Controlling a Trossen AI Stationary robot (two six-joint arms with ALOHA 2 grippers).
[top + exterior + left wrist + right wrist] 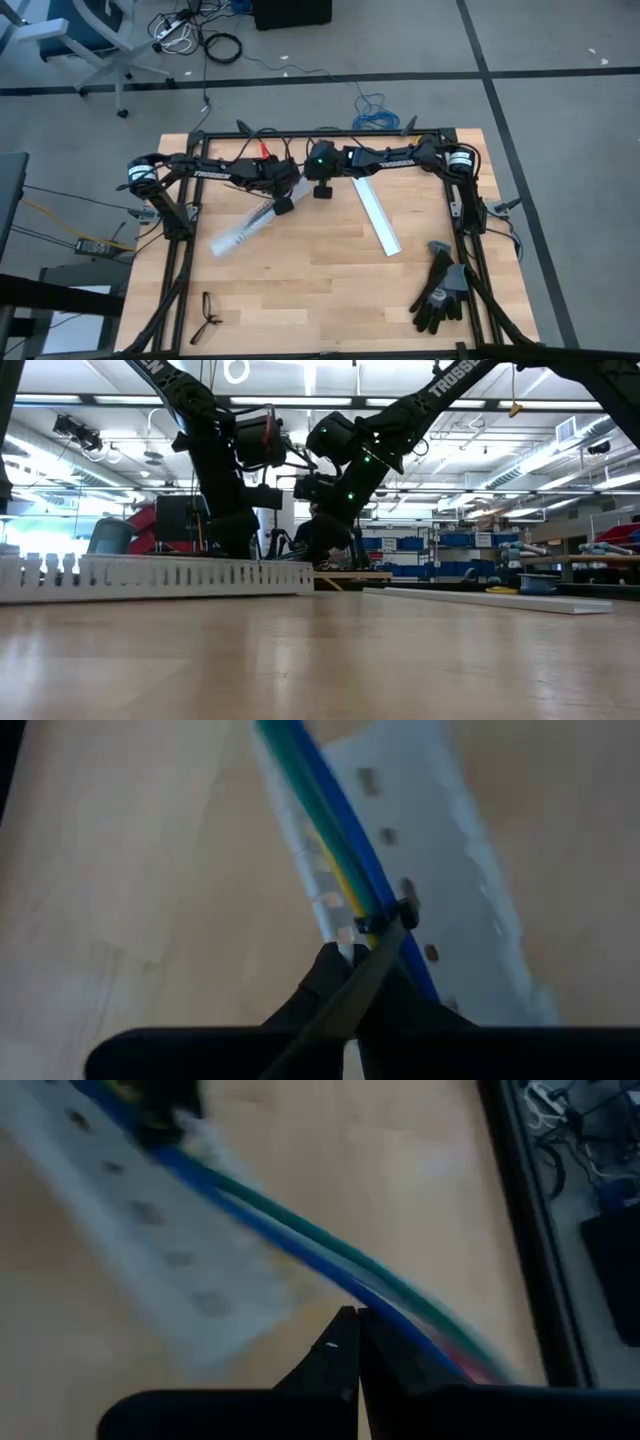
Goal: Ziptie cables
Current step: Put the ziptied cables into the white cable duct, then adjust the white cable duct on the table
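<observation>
- The left gripper (345,982) hangs over the back middle of the pale wooden table (320,290). Its two dark fingers are pressed together on a thin dark strip that runs up to a small dark band around the cables (335,850).
- The cables, a bundle of thin blue, green and yellow wires, pass just in front of those fingers and lie along a long white slotted plastic channel (440,890).
- The right gripper (357,1342) is also at the back middle of the table, near the left one. Its fingers are fully closed, tip to tip. The same blue and green wires run past just beyond the tips; whether it has hold of them I cannot tell.
- From above, the channel (248,228) lies slantwise left of centre, one end under the left arm.
- A second flat white strip (375,215) lies right of centre, apart from the first.
- A pair of dark work gloves (441,290) sits near the front right corner.
- A small black tool (208,312) lies near the front left edge.
</observation>
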